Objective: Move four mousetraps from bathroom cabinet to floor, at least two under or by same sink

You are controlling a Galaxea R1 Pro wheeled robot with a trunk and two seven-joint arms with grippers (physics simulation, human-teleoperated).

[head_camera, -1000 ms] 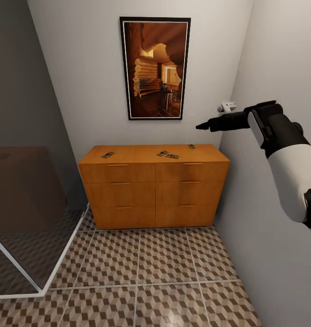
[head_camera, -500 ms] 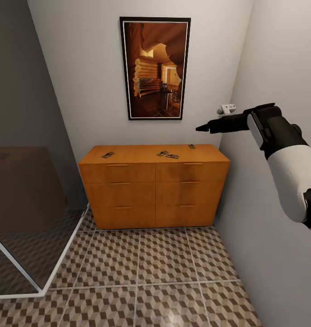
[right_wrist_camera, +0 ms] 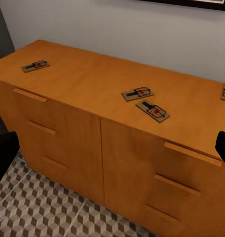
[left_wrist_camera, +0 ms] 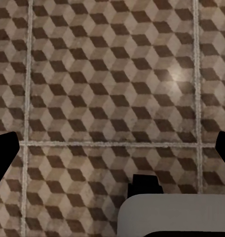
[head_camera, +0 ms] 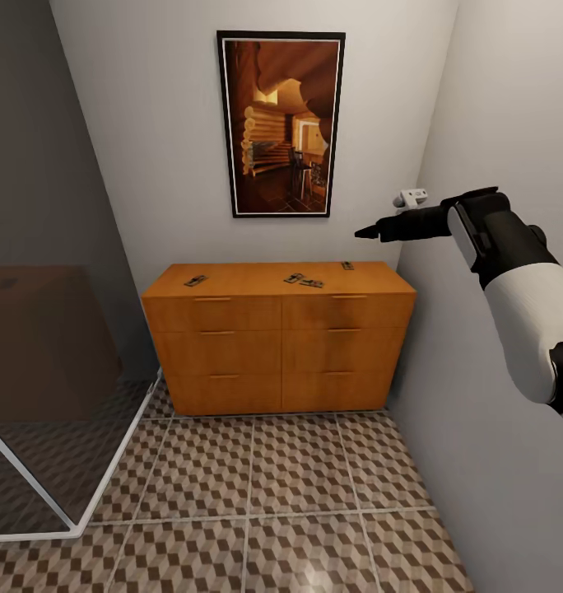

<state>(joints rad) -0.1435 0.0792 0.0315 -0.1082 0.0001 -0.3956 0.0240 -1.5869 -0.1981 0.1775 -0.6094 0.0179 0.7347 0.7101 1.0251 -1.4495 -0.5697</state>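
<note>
1. The fingers of the right gripper (head_camera: pixel 368 231) are seen at the right of the head view, brought to a dark point above the cabinet; in the right wrist view their tips sit far apart at the two lower frame edges, so they are judged spread and empty.
2. The left gripper's fingers (left_wrist_camera: pixel 5 153) are spread wide over the bathroom floor (left_wrist_camera: pixel 112 89), nothing held between them.
3. Four mousetraps are found on the flat top of the cabinet (head_camera: pixel 279 342): one near its left end (head_camera: pixel 196 281), two just beside each other near the middle (head_camera: pixel 295 277) (head_camera: pixel 312 283), and one at the back right corner (head_camera: pixel 347 265).
4. Each trap is judged light, stiff and thin, lying flush on the wood, so little edge is offered. A pinch across the short sides of the board is advised, clear of the wire parts, which may snag or slip.
5. The right arm (head_camera: pixel 512 272) is held raised and stretched forward along the right wall, its wrist pointing toward the centre of the frame, well above the traps.
6. A lowering reach would be needed before any pickup.
</note>
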